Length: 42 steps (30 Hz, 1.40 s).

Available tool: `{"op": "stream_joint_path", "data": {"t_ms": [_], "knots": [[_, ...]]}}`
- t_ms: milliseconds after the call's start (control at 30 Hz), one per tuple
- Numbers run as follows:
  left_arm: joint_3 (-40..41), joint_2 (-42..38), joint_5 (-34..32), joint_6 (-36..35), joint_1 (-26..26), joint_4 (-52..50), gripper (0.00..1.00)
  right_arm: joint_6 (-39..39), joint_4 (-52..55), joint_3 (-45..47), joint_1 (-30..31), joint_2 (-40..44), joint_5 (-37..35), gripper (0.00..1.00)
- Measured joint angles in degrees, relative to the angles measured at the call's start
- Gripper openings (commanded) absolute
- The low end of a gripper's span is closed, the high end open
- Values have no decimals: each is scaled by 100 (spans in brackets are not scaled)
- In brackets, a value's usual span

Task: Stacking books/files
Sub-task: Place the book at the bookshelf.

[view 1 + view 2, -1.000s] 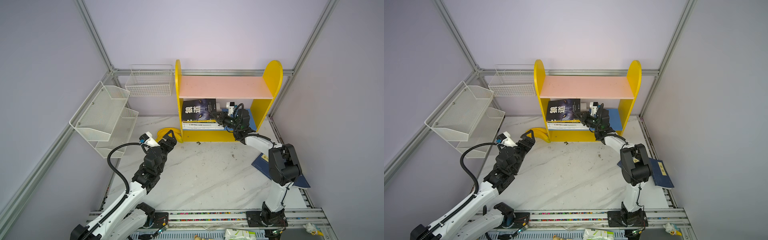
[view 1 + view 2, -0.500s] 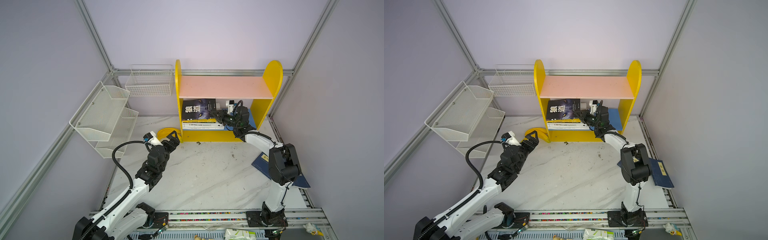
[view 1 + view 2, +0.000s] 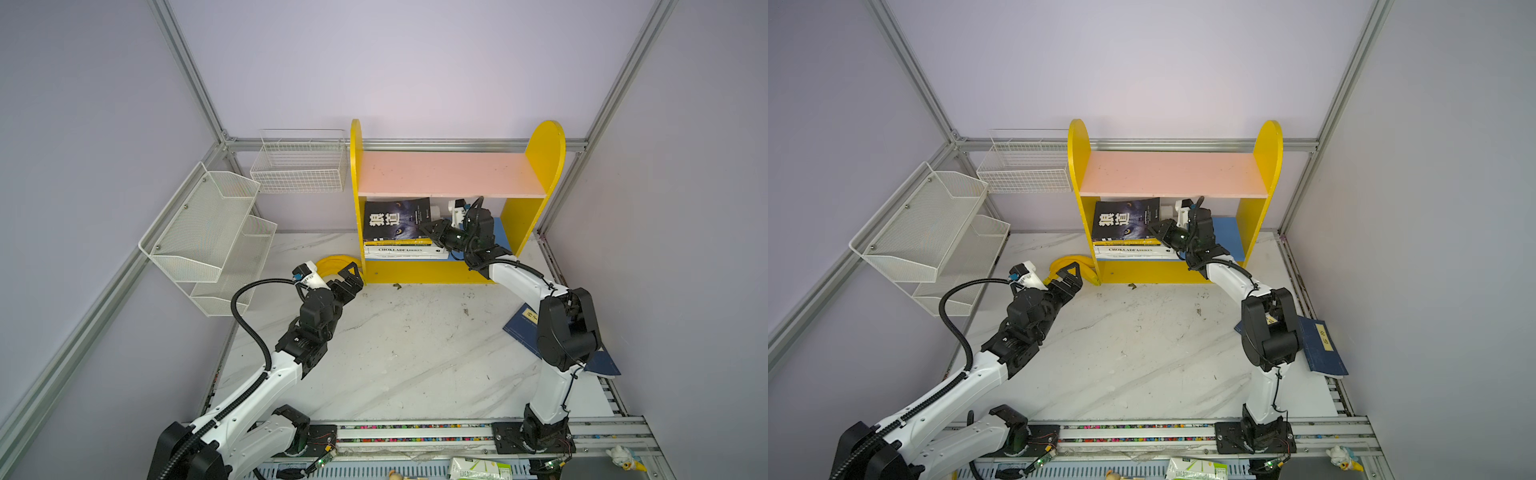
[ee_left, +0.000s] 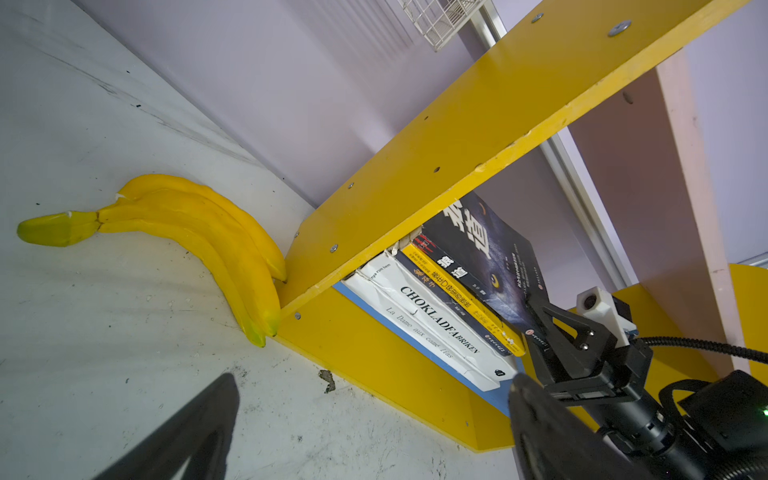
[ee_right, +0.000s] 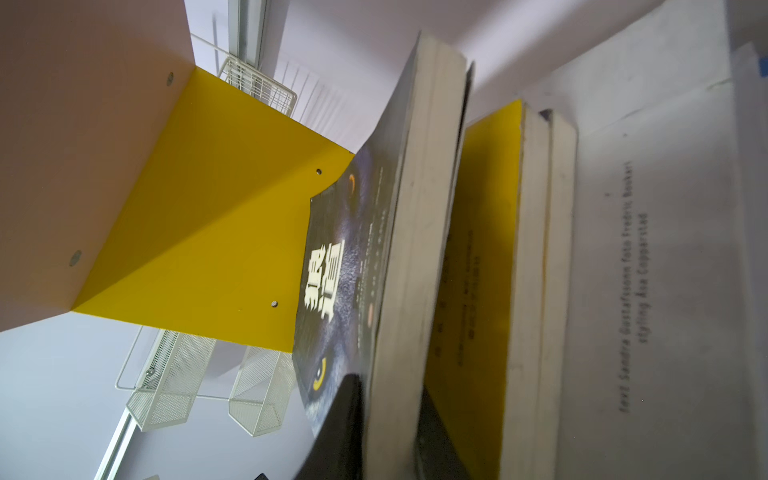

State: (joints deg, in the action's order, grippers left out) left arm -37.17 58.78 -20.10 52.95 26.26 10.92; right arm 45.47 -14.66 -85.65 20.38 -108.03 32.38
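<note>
The wolf book [image 3: 395, 220] is in the lower compartment of the shelf [image 3: 449, 174], over the pile that lies flat there: a yellow book [image 4: 457, 299] and the white books [image 4: 419, 316] below it. It is tilted, not flat on the pile. In the right wrist view the dark fingers [image 5: 345, 415] stand on both sides of its page edge, one of them between it and the yellow book. So the right gripper [image 3: 432, 233] is narrow and holds the wolf book. I judge that the step in hand is laying this book on the pile. The next move, I think, calls for lowering it until the cover is flat and in line with the pile, then opening and drawing the lower finger out without dragging the book. A navy book [image 3: 1320, 345] lies on the table [image 3: 415, 353], partly hidden by the right arm; it is probably for a later step. The left gripper [image 3: 352, 279] hangs wide open near the bananas [image 3: 332, 262], holding nothing.
</note>
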Motion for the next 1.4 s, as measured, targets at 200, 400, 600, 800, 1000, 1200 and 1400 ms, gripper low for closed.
{"op": "stream_joint_path", "data": {"t_ms": [200,400,600,800,1000,1200,1400], "knots": [[-474,826,236,-317,-140,87,99,-127,116,-26,26,0,-114,22],[-846,1574,951,-315,-542,767,100,-264,234,-63,44,0,-210,22],[-1351,2186,1340,-343,-566,1069,100,-382,356,-103,63,0,-315,23],[-1856,2726,1423,-409,-568,1266,100,-452,378,-103,79,0,-365,23],[-2162,3185,1416,-400,-590,1248,99,-509,382,-103,90,0,-398,23],[-2302,3405,1266,-302,-612,1058,100,-592,396,-103,98,0,-426,24],[-2557,3598,1099,-160,-627,815,100,-667,404,-103,105,0,-442,26]]}}
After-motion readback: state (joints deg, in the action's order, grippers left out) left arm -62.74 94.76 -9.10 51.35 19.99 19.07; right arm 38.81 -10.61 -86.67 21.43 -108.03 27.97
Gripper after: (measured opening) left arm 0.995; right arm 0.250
